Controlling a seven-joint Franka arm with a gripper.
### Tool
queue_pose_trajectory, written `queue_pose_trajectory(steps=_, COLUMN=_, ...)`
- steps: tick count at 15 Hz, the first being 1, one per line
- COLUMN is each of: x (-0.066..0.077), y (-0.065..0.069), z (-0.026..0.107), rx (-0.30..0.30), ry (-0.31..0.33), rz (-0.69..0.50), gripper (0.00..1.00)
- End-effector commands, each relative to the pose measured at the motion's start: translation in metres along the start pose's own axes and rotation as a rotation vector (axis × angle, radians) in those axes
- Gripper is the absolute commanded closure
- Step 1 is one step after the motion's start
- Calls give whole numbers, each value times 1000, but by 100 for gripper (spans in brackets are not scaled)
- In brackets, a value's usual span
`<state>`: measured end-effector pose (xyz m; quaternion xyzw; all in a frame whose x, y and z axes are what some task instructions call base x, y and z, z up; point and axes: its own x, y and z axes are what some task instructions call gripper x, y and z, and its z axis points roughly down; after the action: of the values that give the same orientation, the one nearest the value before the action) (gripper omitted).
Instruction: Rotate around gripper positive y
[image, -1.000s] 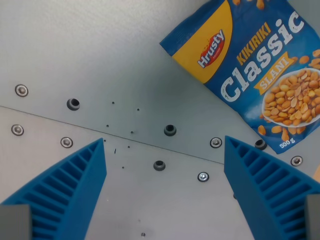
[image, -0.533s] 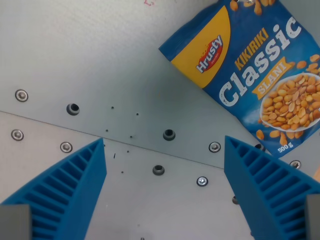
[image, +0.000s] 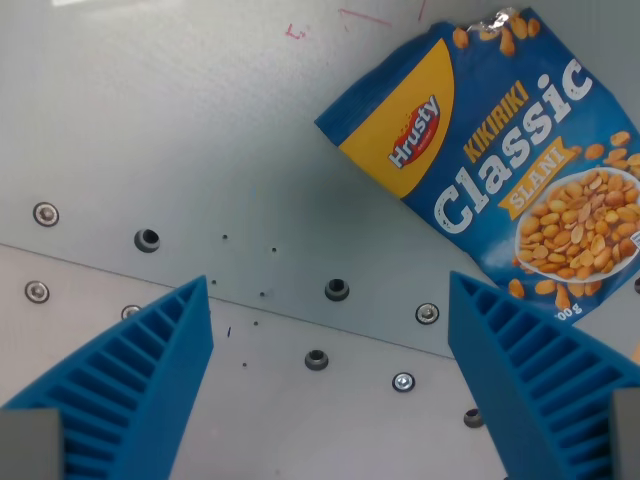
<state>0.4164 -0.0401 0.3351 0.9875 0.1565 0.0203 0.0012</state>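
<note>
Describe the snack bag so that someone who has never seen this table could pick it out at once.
On the grey metal table, look to the upper part of the wrist view's right, above the right blue finger of the gripper. The peanut bag lies there flat and tilted. It is the only printed thing among bolts and holes: blue, with a yellow corner, "Classic" in white letters and a picture of peanuts.

Bag (image: 500, 180) cut off by right edge; weight print half hidden behind right finger (image: 540, 390); both fingers run off bottom edge
</note>
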Motion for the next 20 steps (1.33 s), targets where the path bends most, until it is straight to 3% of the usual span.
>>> queue_pose_trajectory(steps=1, x=-10, y=-2, z=1, rx=5, ry=212, rz=-6, gripper=0)
queue_pose_trajectory(steps=20, x=-10, y=-2, z=1, rx=6, ry=465, rz=-6, gripper=0)
